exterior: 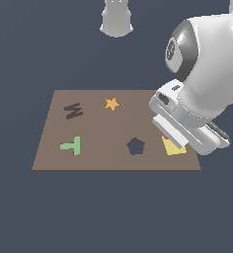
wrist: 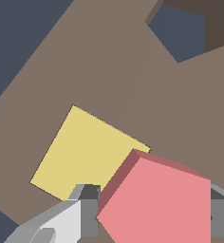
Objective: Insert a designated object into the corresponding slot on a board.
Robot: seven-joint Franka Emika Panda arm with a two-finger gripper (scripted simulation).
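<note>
Pink-red pentagon block [wrist: 159, 201] sits between the gripper [wrist: 152, 216] fingers [wrist: 83, 213] in the wrist view, 1 finger on each side, apparently clamped on it, above the board [exterior: 98, 133] rather than resting on it as far as I can judge. In the exterior view it's nearly hidden: just a red sliver under the hand, right of frame centre, over the yellow square [exterior: 174, 147]. Navy pentagon slot [exterior: 135, 146] is empty, just left of the square in that view. Orange star [exterior: 111, 104], dark M mark [exterior: 73, 110] and green T [exterior: 71, 146] sit further left. Progress: grasp looks done, insertion not. Left, by my read: shift across to the slot, match pentagon orientation, lower, release.
</note>
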